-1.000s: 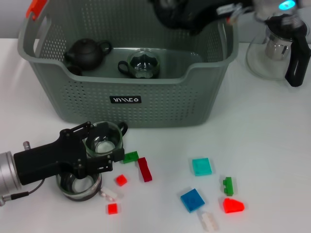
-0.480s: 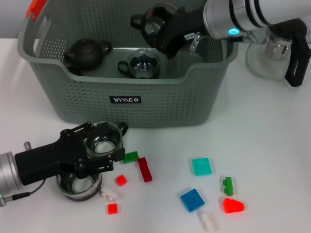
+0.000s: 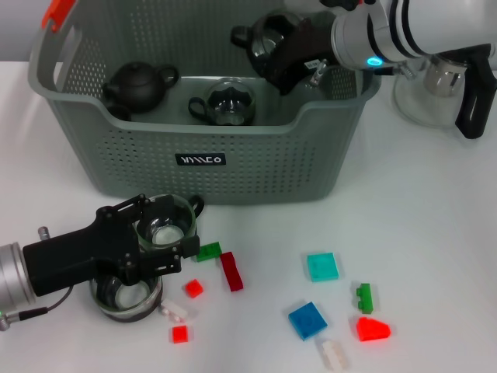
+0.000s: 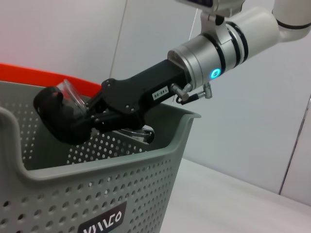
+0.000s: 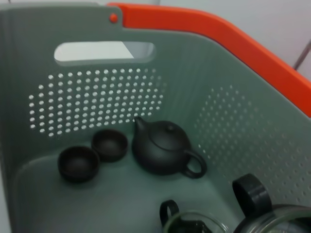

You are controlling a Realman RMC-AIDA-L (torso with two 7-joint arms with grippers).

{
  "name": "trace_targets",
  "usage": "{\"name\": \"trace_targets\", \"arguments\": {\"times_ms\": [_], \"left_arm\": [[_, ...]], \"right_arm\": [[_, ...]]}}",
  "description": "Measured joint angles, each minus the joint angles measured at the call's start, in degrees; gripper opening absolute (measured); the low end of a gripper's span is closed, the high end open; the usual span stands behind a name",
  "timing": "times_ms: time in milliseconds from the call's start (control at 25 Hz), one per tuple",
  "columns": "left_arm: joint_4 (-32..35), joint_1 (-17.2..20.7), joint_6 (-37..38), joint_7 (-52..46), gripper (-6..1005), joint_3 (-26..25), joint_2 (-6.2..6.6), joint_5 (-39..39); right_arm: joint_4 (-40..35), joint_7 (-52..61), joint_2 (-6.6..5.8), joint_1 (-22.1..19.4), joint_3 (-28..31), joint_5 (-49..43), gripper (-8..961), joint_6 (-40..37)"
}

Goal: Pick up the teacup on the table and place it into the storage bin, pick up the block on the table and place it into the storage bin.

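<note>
Right gripper (image 3: 268,47) jaws clamped on glass teacup (image 3: 268,43) over storage bin (image 3: 233,159), label illegible. Below jaws: one black teapot (image 5: 163,148), two dark cups (image 5: 92,155). Left gripper (image 3: 159,241) jaws around second glass cup (image 3: 165,221); jaws spread apart, grip state unclear.

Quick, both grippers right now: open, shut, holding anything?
Left gripper: jaws spread apart around a glass teacup low over the table, in front of the storage bin; whether it's gripping the cup is unclear.
Right gripper: shut on a glass cup over the storage bin.
</note>
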Motion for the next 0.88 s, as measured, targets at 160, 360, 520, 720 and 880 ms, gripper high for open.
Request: {"name": "trace_targets", "arguments": {"times_ms": [160, 360, 520, 720, 880], "left_arm": [[0.01, -0.02, 0.0, 0.0, 873, 0.01, 0.02, -0.02], [0.01, -0.03, -0.08, 0.0, 872, 0.01, 0.05, -0.02], [0.01, -0.03, -0.1, 0.01, 873, 0.01, 0.05, -0.02], [0.01, 0.2, -0.16, 0.15, 873, -0.03, 0.05, -0.02], [0.01, 0.38, -0.18, 0.25, 873, -0.07, 0.05, -0.02]], "right_arm": [[0.24, 0.0, -0.03, -0.05, -0.07, -0.06, 57, 0.14], [0.69, -0.01, -0.04, -0.07, -0.17, -0.1, 58, -0.12], [0.87, 0.04, -0.04, -0.2, -0.21, 0.0, 58, -0.03], [0.74, 1.04, -0.05, -0.47, -0.21, -0.08, 57, -0.34], [0.37, 1.19, -0.12, -0.54, -0.21, -0.61, 80, -1.44]]}}
